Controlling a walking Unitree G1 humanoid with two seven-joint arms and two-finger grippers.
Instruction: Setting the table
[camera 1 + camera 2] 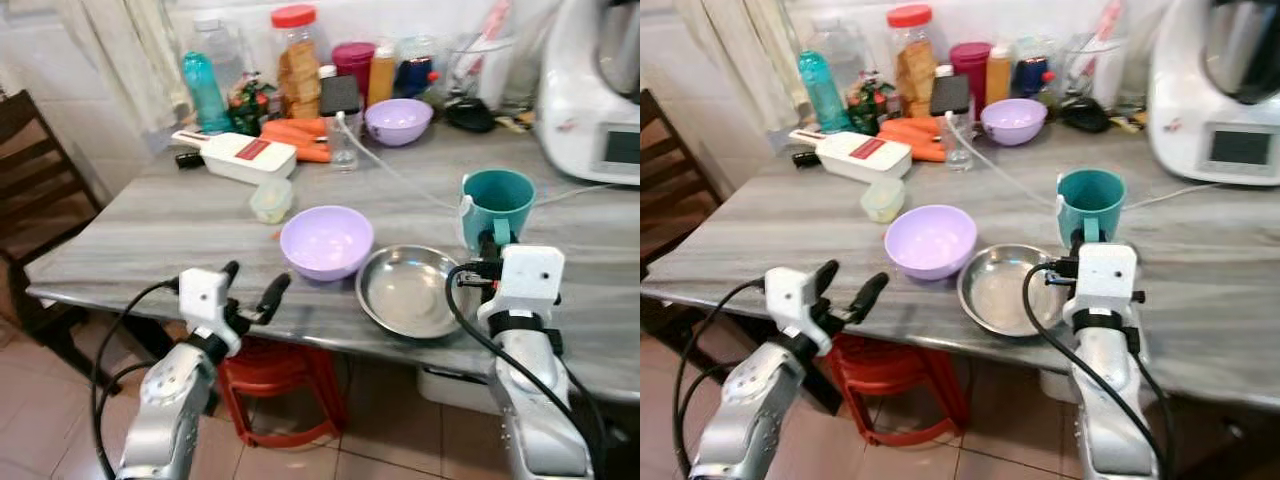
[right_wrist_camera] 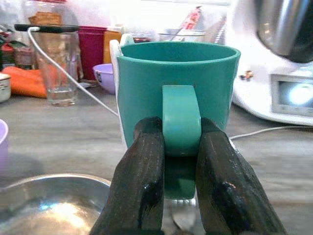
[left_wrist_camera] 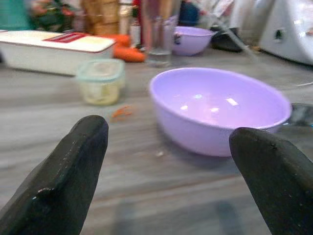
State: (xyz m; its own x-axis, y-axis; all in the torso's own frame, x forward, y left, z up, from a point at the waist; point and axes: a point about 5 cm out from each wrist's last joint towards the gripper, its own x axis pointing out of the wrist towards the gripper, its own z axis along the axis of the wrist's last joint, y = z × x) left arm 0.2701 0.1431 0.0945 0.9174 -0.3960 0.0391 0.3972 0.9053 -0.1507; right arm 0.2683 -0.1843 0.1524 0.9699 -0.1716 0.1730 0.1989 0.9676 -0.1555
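Teal mug point(image 2: 178, 93) pinched by its handle in right gripper point(image 2: 181, 147), above grey table point(image 1: 150, 225).
No legible writing anywhere. Steel bowl point(image 1: 405, 290) just left of mug, lilac bowl point(image 1: 326, 241) left of that, touching it. Left gripper point(image 1: 252, 287) w/ fingers spread, holding nothing, at table edge near lilac bowl. Behind mug: white appliance point(image 1: 595, 90), cable point(image 1: 400, 180), glass point(image 2: 56, 63), small lidded tub point(image 3: 101, 81).

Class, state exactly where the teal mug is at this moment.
The teal mug is held above the grey table toward the robot's right, just behind the steel bowl, its handle clamped by the right gripper.
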